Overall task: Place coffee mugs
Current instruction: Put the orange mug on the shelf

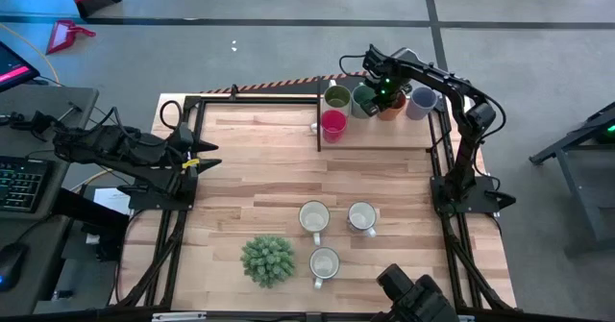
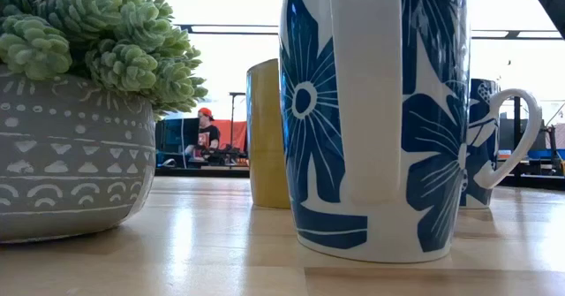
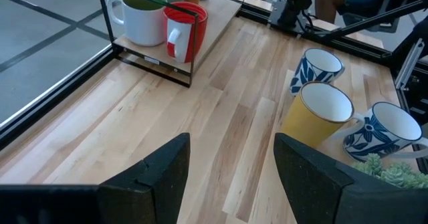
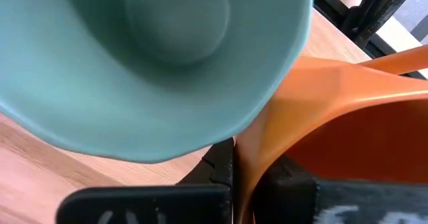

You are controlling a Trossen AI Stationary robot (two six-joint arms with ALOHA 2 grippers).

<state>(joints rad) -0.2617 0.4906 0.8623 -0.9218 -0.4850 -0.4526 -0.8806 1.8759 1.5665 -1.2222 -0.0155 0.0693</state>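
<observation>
On a dark-framed wooden rack (image 1: 384, 141) at the table's far edge stand an olive mug (image 1: 336, 97), a teal mug (image 1: 362, 101), a red mug (image 1: 332, 124) and a blue-grey mug (image 1: 421, 101). My right gripper (image 1: 386, 93) points down over the rack, shut on the orange mug (image 1: 393, 111) beside the teal mug (image 4: 154, 57). Near the front edge stand two blue-flowered mugs (image 3: 318, 66) (image 3: 386, 126) and a yellow one (image 3: 317, 114). My left gripper (image 3: 231, 177) waits open at the table's left side. My right gripper pinches the orange mug's wall at the rim (image 4: 251, 158), on the side next to the teal mug. One finger (image 4: 217, 167) is outside the mug and the other (image 4: 289, 178) is inside it. The fingers come from above, pointing down. Whether the mug's bottom rests on the rack does not show.
A spiky green plant in a grey patterned pot (image 2: 71, 155) stands at the near edge, left of the three front mugs. Bare wood (image 1: 259, 168) lies between the rack and these mugs. A person (image 2: 207, 130) sits in the room far behind the table.
</observation>
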